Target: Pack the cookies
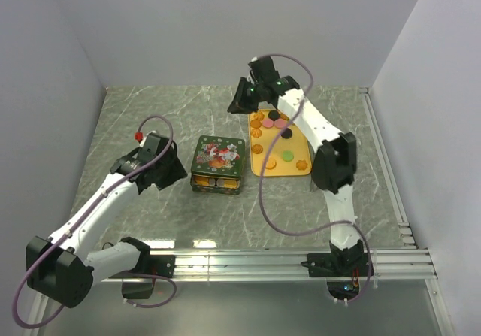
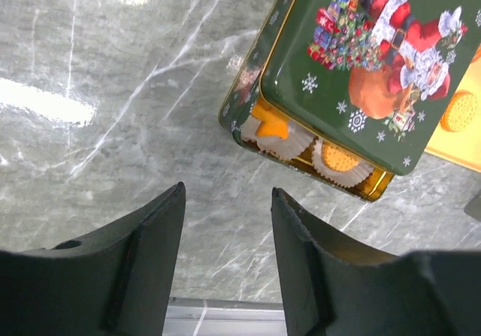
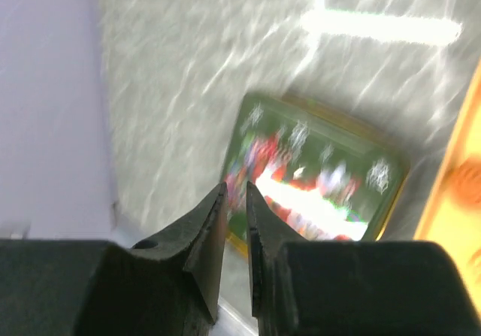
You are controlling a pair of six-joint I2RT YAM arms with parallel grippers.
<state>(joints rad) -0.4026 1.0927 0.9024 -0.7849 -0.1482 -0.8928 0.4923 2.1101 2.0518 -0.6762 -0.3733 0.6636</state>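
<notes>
Mid-worktop (image 1: pixel 150 110): green Christmas tin (image 1: pixel 216 183) with Santa-print lid (image 2: pixel 361 58) on top. Lid skewed, so near edge of tin uncovered.

Showing in that gap, left wrist view: cookies (image 2: pixel 342 159) sitting in white paper cups (image 2: pixel 289 142). One round and golden, one orange; rest hidden under lid.

Just right of tin: yellow tray (image 1: pixel 299 149). Cannot tell whether touching tin or a hair apart. More cookies loose on tray, flat, single layer. Mostly orange, plus a few pink, one or two black, one green. Bunched toward far end, green one mid-tray, a couple of orange ones along near edge.

Left fingers (image 1: pixel 179 172): released, about half open, nothing between. Well above bare worktop just left of tin, pointed at it, not touching. Arm stretched out from near-left base.

Right fingers (image 1: pixel 239 103): clenched nearly together, only a thin slit, nothing seen in it. Up over far-left corner of tray, near the bunched cookies; contact with any of them not visible. Arm reaching from near-right base, elbow raised over right side of tray.

Right wrist view blurred: tin lid and orange tray edge recognisable, nothing finer.
</notes>
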